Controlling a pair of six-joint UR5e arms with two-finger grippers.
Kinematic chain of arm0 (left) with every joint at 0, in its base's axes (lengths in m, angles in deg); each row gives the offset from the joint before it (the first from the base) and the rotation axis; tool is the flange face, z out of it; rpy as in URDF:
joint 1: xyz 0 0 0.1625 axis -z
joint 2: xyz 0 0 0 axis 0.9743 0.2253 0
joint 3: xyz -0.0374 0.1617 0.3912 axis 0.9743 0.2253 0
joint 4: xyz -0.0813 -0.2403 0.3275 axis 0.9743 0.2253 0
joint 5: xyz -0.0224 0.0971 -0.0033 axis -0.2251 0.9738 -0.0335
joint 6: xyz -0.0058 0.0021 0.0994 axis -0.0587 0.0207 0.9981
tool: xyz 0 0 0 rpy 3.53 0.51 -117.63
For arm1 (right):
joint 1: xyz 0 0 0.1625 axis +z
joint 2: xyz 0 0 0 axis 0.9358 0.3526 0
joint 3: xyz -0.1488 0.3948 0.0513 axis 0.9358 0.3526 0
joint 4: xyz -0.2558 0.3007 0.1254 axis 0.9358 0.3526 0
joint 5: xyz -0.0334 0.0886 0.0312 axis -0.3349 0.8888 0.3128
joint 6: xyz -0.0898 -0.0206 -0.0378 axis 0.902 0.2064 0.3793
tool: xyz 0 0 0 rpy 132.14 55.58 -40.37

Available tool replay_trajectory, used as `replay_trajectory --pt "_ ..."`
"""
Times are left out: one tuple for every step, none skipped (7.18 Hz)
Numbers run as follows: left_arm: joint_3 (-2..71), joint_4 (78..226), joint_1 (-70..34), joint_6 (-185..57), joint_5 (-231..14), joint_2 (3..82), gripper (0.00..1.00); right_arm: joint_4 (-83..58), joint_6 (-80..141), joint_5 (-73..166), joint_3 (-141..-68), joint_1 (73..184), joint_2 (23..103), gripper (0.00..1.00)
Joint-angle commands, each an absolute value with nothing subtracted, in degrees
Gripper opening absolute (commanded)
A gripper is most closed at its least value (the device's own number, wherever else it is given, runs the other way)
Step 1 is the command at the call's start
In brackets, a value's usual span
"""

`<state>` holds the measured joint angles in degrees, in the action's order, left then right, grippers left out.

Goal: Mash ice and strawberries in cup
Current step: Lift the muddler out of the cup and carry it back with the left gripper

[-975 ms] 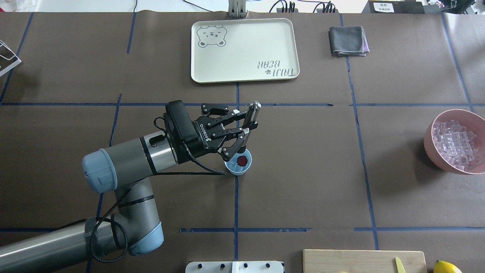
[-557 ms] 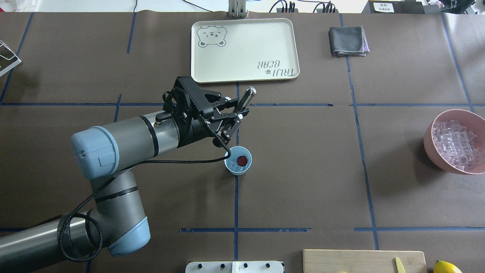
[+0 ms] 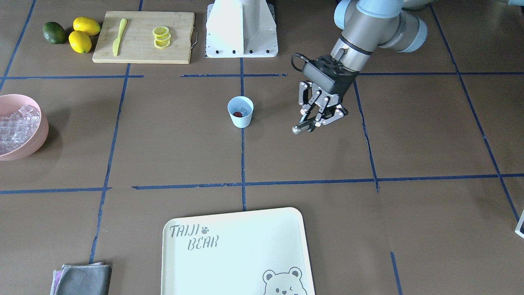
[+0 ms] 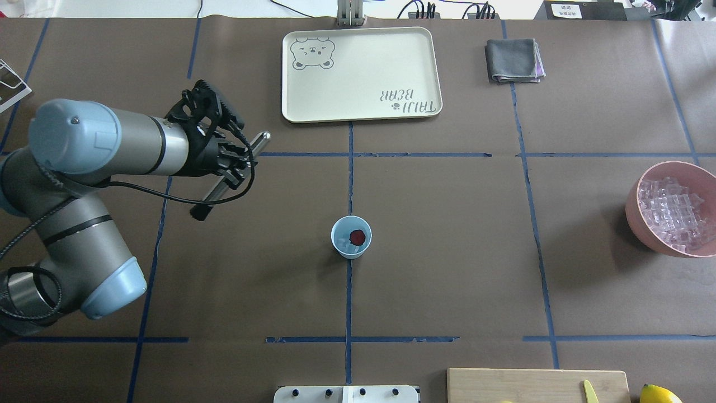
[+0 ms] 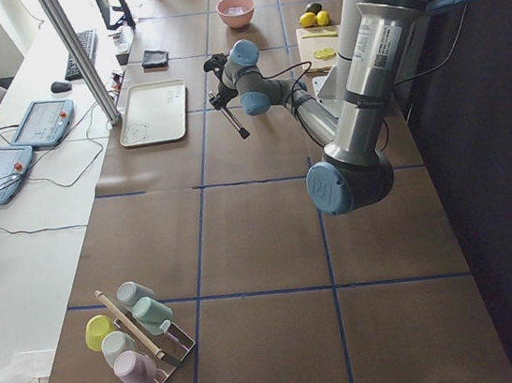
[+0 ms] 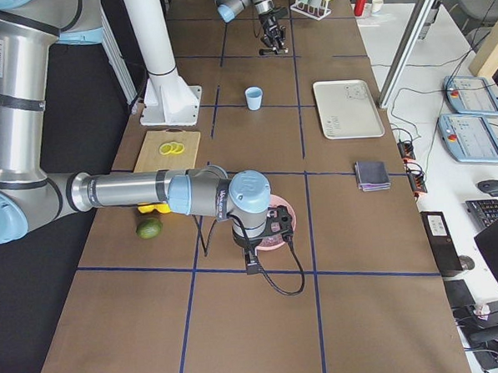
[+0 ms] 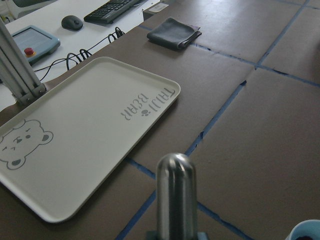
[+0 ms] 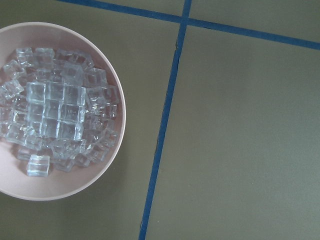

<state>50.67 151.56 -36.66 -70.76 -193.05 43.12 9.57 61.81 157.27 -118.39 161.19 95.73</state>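
The light-blue cup [image 4: 351, 249] stands upright at the table's middle, also in the front view [image 3: 240, 116]. Inside it lie one red strawberry [image 4: 358, 237] and a clear ice piece [image 4: 343, 242]. My left gripper [image 4: 235, 165] is shut on a metal muddler [image 4: 258, 140], held tilted above the table, well to the left of the cup and apart from it. The muddler's rounded end shows at the bottom middle of the left wrist view [image 7: 176, 190]. My right gripper [image 6: 251, 261] hangs by the pink bowl [image 8: 119, 107] of ice [image 8: 55, 110]; I cannot tell whether it is open.
A cream tray [image 4: 361, 73] lies at the far middle and a grey cloth [image 4: 514, 60] to its right. The pink bowl [image 4: 635, 207] is at the right edge. A cutting board [image 3: 135, 45] with lemon slices, a knife, lemons and an avocado sits by the robot's base.
My left gripper has moved the muddler away from the cup and swung it left, far from the cup. The cup and its contents have stayed in place.
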Motion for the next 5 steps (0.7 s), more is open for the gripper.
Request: replay_trajectory --pt "50.94 138.46 -28.24 -70.73 -203.05 38.39 0.00 9.57 61.81 157.22 -118.33 161.20 95.73 0.99" --pt "50.94 134.65 -25.07 -70.73 -203.70 35.85 0.00 9.57 61.81 157.22 -118.33 161.11 95.81 0.99" --pt "50.24 134.18 -21.99 -70.82 -203.71 32.26 0.00 9.57 61.81 157.30 -118.33 161.20 95.81 0.99" --pt "48.93 134.26 -19.61 -71.26 -203.71 28.39 0.01 9.57 61.90 157.30 -118.42 161.11 95.81 0.99" --pt "45.09 134.35 -14.72 -71.09 -204.58 27.40 0.01 9.57 61.90 157.22 -118.33 161.20 95.81 0.99"
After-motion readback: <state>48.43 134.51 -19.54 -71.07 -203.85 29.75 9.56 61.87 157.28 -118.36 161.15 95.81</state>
